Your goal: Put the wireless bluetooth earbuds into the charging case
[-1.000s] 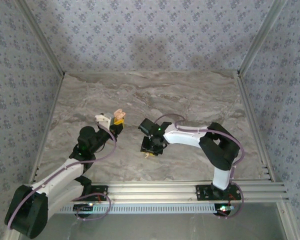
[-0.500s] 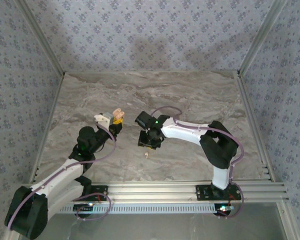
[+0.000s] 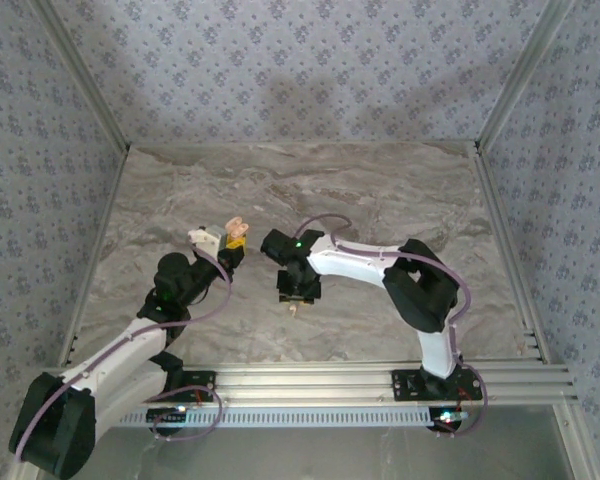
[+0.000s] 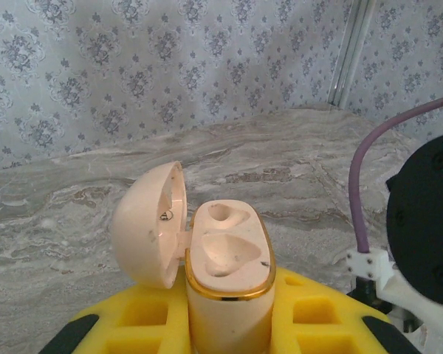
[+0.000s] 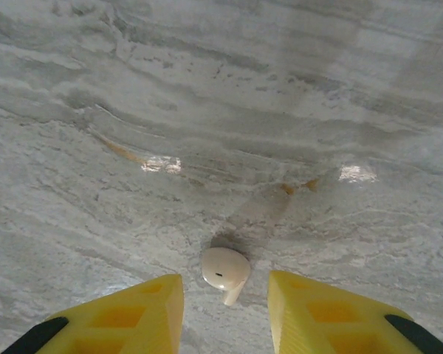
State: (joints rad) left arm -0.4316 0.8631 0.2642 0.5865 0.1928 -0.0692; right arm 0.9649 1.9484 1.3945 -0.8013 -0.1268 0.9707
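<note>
Down at the bottom of the right wrist view, the right end effector has its yellow fingers spread apart with nothing pinched. One earbud lies on the marble-look tabletop right in the gap between the tips, and it doesn't seem to touch either side. It's a small whitish rounded thing with a short stem pointing toward the bottom of the frame. From the overhead camera it's just a pale speck a bit left of centre, directly under that end effector. Further up and to the left in that view, well apart from the earbud, the left end effector is clamped on the charging case and holds it up off the tabletop. In the left wrist view the case stands upright at bottom centre between the yellow pads. It has a gold rim, its lid is flipped open to the left, and two moulded sockets are in plain sight. A purple cable curves along the right edge, and way back the tabletop ends at patterned wallpaper.
</note>
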